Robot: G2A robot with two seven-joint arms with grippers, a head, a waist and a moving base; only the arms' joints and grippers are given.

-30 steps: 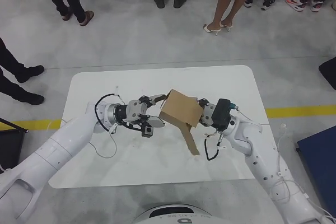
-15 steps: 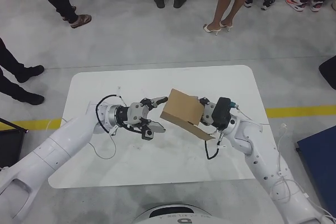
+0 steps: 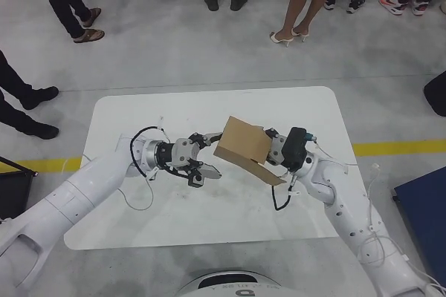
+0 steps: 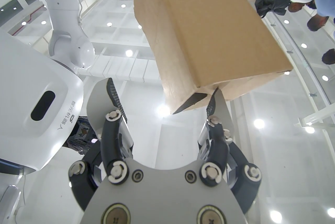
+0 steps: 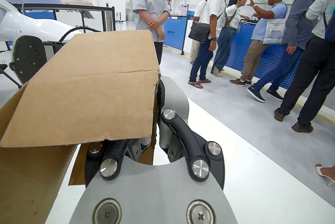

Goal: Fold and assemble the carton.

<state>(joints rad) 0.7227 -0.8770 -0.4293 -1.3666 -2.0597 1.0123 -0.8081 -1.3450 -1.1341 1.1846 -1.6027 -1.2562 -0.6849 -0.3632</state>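
Swung up from its droop of a second ago, the long flap (image 3: 266,173) of the carton (image 3: 241,142) juts out level, and the left gripper (image 3: 215,155) has edged closer. Its fingers gape wide, one fingertip (image 4: 214,102) touching a carton corner. The right gripper (image 3: 270,148) is clamped on the opposite wall, holding the carton tilted above the middle of the white table (image 3: 134,119).

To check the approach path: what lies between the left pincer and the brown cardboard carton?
Nothing; the stretch is bare. In the left wrist view, the open left pincer is close to a corner of the brown cardboard carton, one fingertip at its edge.
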